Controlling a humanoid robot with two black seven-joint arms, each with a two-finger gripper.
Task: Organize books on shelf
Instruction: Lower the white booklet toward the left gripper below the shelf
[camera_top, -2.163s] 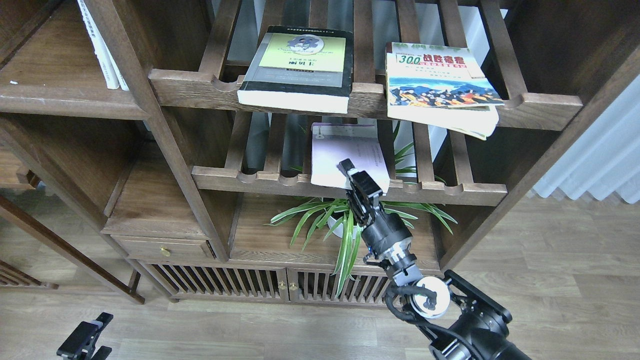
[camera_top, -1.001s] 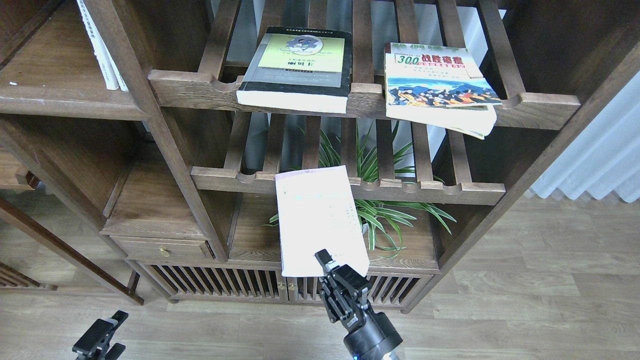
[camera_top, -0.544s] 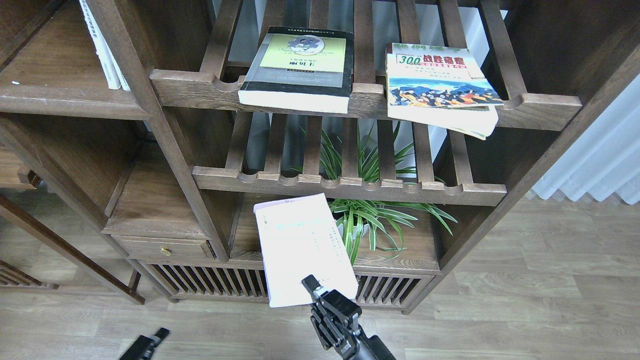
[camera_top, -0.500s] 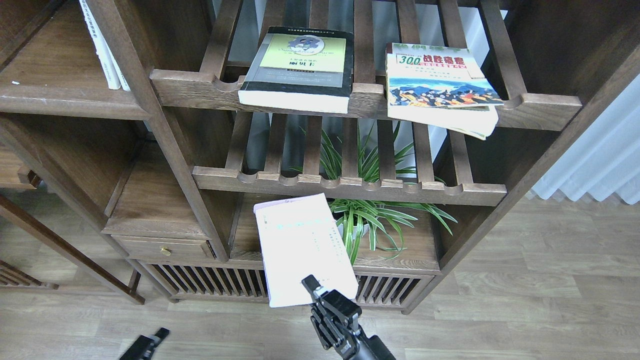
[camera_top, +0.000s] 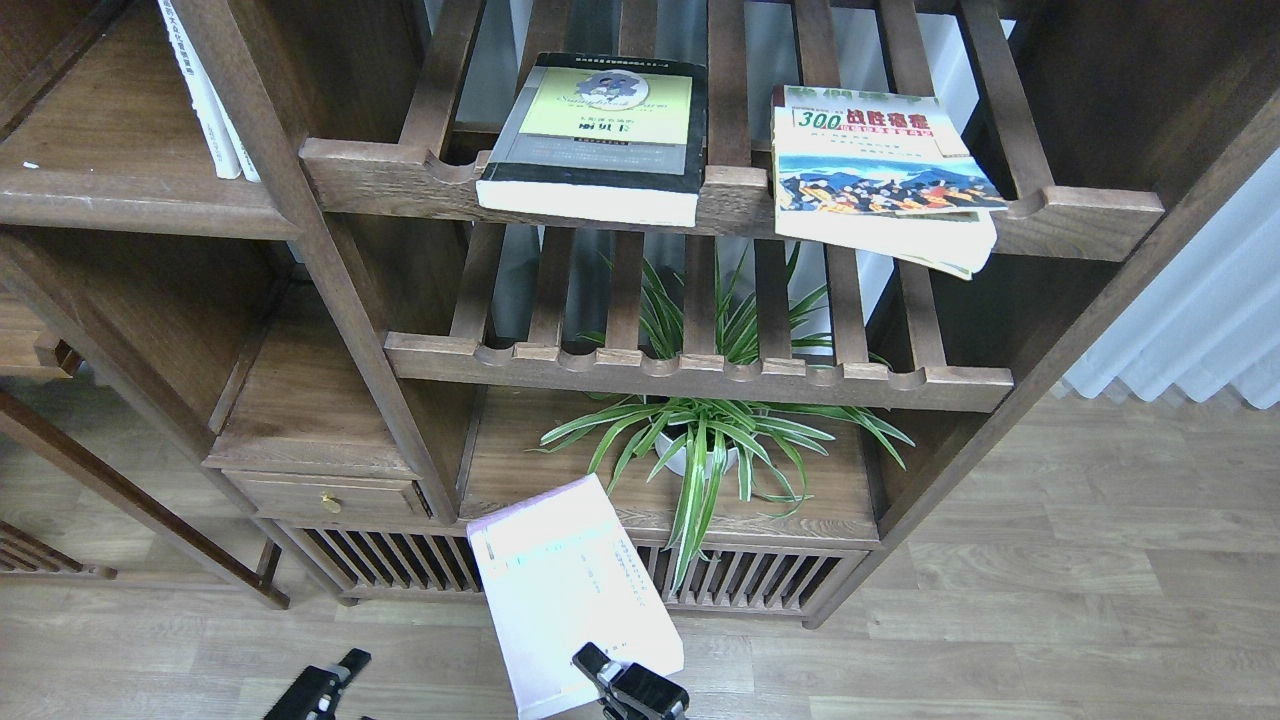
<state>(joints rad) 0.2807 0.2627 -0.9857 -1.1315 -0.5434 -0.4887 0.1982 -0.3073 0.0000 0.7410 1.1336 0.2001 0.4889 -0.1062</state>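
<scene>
My right gripper is at the bottom edge of the head view, shut on the near edge of the pale lavender-white book, which it holds flat in the air in front of the cabinet base. The thick black-edged book with a yellow-green cover lies on the upper slatted rack. The colourful "300" book lies to its right and overhangs the front rail. The solid dark-brown shelf is at the upper left. My left gripper shows as a small dark shape at the bottom left, holding nothing that I can see.
White books stand upright on the solid shelf. A spider plant in a white pot sits under the lower slatted rack. A small drawer is at the left and a white curtain at the right.
The right gripper has pulled the lavender-white book off the lower slatted rack, then down and left towards me. The left gripper has shifted to the right along the bottom edge.
</scene>
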